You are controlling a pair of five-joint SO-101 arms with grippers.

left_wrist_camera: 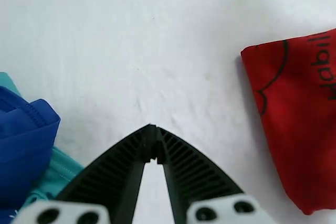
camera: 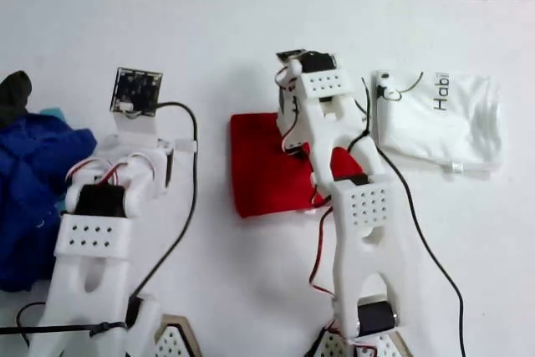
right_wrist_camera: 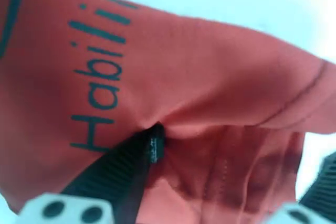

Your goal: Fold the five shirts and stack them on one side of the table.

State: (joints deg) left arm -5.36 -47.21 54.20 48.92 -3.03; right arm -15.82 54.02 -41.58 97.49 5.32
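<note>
A red shirt (camera: pixel 267 173) lies folded at the table's middle, its print facing up (right_wrist_camera: pixel 100 93). My right arm (camera: pixel 322 89) stands over its far right part. My right gripper (right_wrist_camera: pixel 241 153) is open, one black finger (right_wrist_camera: pixel 149 148) pressed into a fold and red cloth bulging between the fingers. A folded white shirt (camera: pixel 439 119) lies to the right of it. A crumpled blue shirt (camera: pixel 33 190) sits at the left edge on a teal one (left_wrist_camera: pixel 58 169). My left gripper (left_wrist_camera: pixel 152 148) is shut and empty over bare table, between the blue shirt (left_wrist_camera: pixel 21 140) and the red shirt (left_wrist_camera: pixel 299 114).
A dark garment (camera: pixel 15 89) peeks out behind the blue pile. Black cables (camera: pixel 188 206) trail from both arms toward the near edge. The white tabletop (camera: pixel 209 31) is bare along its far side.
</note>
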